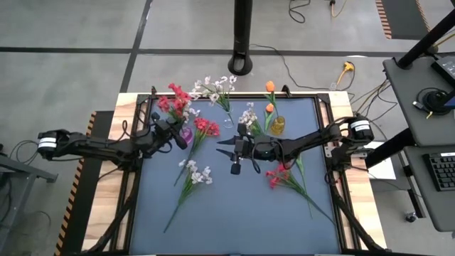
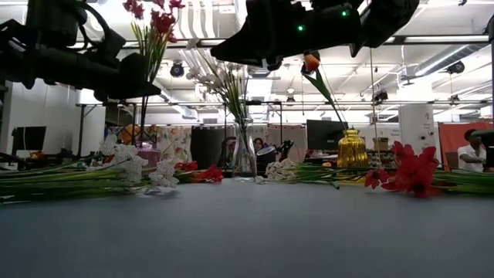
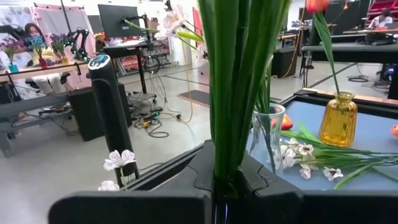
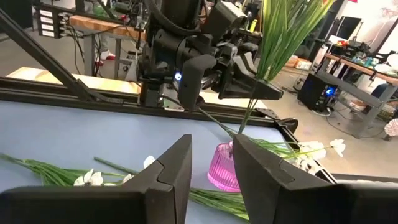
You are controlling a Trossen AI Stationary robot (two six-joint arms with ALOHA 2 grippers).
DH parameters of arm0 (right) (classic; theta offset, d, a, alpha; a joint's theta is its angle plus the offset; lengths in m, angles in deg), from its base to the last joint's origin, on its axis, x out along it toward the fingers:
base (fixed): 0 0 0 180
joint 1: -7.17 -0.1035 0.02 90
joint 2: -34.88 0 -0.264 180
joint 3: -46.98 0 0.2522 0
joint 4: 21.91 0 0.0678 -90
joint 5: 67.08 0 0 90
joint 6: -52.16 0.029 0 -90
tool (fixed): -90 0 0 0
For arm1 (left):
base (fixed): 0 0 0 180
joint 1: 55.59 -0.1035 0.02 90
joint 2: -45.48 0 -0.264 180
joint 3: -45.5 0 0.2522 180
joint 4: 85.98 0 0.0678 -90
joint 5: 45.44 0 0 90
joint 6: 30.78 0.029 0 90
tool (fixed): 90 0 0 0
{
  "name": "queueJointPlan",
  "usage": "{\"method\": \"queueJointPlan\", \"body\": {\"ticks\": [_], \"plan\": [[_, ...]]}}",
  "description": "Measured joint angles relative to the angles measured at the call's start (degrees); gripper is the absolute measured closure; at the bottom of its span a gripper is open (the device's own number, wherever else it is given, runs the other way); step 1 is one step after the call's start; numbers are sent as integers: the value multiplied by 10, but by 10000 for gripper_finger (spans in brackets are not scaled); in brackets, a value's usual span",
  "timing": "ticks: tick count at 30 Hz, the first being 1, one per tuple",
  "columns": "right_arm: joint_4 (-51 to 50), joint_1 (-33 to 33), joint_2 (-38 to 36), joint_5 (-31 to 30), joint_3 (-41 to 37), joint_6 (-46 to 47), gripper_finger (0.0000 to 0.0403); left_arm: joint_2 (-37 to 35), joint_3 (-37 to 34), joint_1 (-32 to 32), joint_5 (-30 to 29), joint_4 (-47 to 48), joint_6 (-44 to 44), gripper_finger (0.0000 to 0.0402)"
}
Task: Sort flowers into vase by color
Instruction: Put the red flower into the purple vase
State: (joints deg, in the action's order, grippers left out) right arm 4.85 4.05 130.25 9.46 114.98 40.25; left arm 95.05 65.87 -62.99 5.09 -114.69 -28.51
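Green stems of the red flowers (image 1: 178,99) stand clamped between the left gripper (image 1: 173,131) fingers, seemingly above the pink vase (image 4: 225,167). The right gripper (image 1: 226,151) hovers open, holding nothing.

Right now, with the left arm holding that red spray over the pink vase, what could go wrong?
1. The left gripper clamps the red spray's stems above the small pink vase; a misaligned descent could tip the vase.
2. The right gripper hovers open close by, near the left arm's path, so the arms might collide.
3. A loose red flower lies beside the vase and could get dragged by either arm.
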Motion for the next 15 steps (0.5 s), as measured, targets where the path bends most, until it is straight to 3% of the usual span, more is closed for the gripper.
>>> {"method": "queueJointPlan", "body": {"ticks": [8,15], "plan": [[0,0,0,0,0,0,256,11,0,0,0,1,-12,395],[0,0,0,0,0,0,230,11,0,0,-2,1,-13,350]]}}
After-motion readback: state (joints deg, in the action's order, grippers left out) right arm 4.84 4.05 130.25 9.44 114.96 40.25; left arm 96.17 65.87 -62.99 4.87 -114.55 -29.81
